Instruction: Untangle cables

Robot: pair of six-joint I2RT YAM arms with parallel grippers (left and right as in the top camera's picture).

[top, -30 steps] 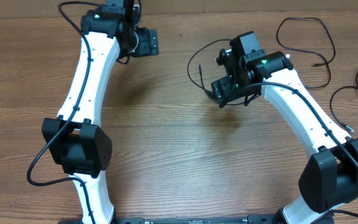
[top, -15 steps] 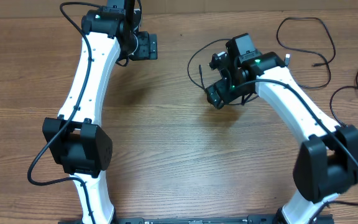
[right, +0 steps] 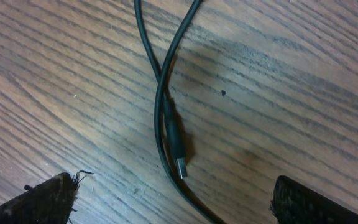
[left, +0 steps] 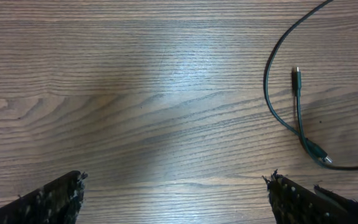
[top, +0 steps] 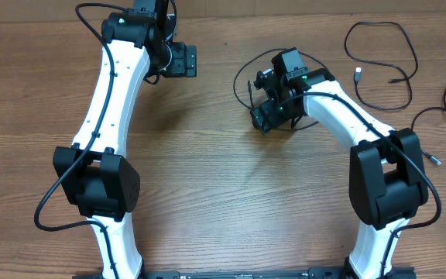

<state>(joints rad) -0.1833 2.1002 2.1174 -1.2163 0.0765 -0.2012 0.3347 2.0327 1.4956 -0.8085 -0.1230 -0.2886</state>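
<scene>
1. Altogether three thin black cords lie on the brown wooden table [top: 207,170], and none of them touches another.
2. First, a looped black cord [top: 237,74] sits near the middle of the far edge. Its two strands cross in the right wrist view [right: 160,106], and a silver-tipped plug [right: 180,167] lies flat on the wood just beside the crossing.
3. Second, a larger open loop of black cord [top: 411,48] lies toward the far right corner, well apart from the first, with a small pale-tipped plug [top: 358,74] at one end.
4. Third, a curved black cord [top: 432,110] runs off the right edge, and its plug [top: 435,161] rests near that edge.
5. Two white-and-black arms reach over the table, each with thicker black wiring along it.
6. The right gripper [top: 263,118] is above the first cord and hides part of its loop from overhead. Its fingers are spread wide [right: 179,199], one on each side of the plug, and pinch nothing. Whether they touch the table cannot be told.
7. The left gripper [top: 180,60] is near the far edge, left of the first cord. Its fingers are spread wide over bare wood [left: 176,199] and hold nothing. The same cord [left: 278,118] lies off to one side in its view, clear of both fingers.
</scene>
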